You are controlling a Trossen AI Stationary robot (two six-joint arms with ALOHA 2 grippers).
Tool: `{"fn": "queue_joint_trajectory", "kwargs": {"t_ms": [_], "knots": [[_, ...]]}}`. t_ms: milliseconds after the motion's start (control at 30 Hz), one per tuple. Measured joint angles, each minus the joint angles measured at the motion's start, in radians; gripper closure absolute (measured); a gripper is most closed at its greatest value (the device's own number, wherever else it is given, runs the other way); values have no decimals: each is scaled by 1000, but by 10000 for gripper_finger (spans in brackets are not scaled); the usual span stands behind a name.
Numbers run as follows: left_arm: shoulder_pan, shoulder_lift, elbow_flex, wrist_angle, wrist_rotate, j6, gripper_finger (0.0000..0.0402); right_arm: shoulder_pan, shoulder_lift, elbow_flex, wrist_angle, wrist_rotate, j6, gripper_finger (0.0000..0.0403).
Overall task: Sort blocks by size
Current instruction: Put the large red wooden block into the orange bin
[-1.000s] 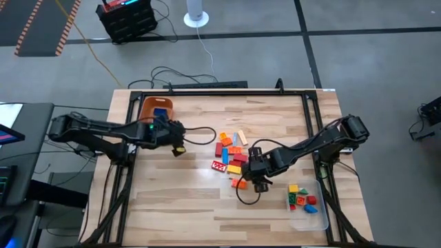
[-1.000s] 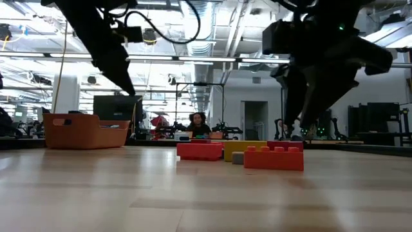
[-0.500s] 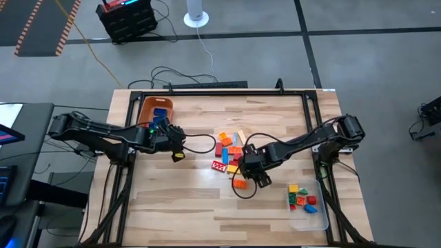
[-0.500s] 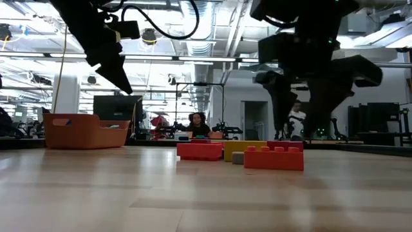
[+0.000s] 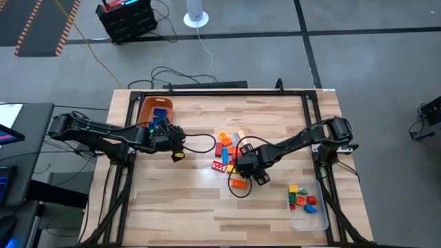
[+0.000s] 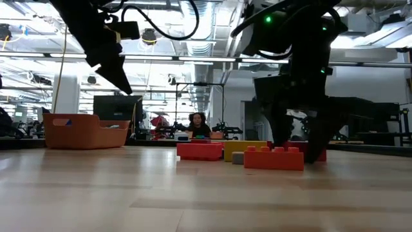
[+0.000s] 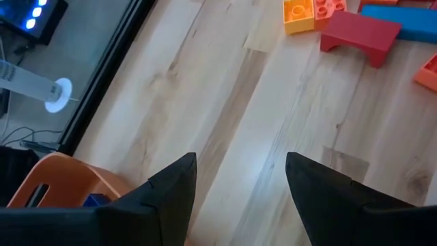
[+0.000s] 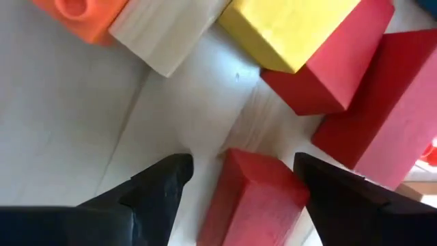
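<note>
Now my right tool [image 5: 246,167] is low over the blocks [image 5: 231,153] mid-desk, fingers spread around a red brick [image 8: 254,198]. Next I'd squeeze and lift. Left tool [image 5: 176,143] hovers spread near the orange bin [image 5: 146,105], holding nothing.

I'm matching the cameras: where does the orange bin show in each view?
High view: orange bin at the table's far left corner.
Low view: bin at left, on the table.
Left wrist view: bin at bottom left.
Right wrist view: not in it.
Shared landmark: the blocks.
</note>
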Motion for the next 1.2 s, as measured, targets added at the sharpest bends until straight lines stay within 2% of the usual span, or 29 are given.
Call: {"fn": "queue_joint_trajectory", "kwargs": {"t_ms": [267, 533, 600, 700, 833, 967, 1100, 1200], "knots": [[0, 0, 0, -20, 0, -1, 181, -2, 1, -2, -20, -1, 37, 138], [0, 0, 0, -9, 0, -7, 181, -9, -6, 8, -57, -6, 63, 239], [0, 5, 0, 8, -1, 1, 181, -9, -4, 35, -99, -4, 64, 248], [0, 14, -20, 87, 31, 42, 181, -11, -23, 86, -146, 4, 107, 248], [-6, 50, -89, 302, 101, 119, 181, -14, -80, 109, -53, 5, 173, 248], [-20, 110, -170, 524, 128, 157, 181, -11, -130, 108, 81, 3, 261, 243], [-33, 169, -187, 650, 132, 186, 181, -11, -168, 108, 181, 3, 300, 240], [-34, 205, -187, 713, 186, 197, 181, -11, -197, 108, 206, 3, 302, 245]]}}
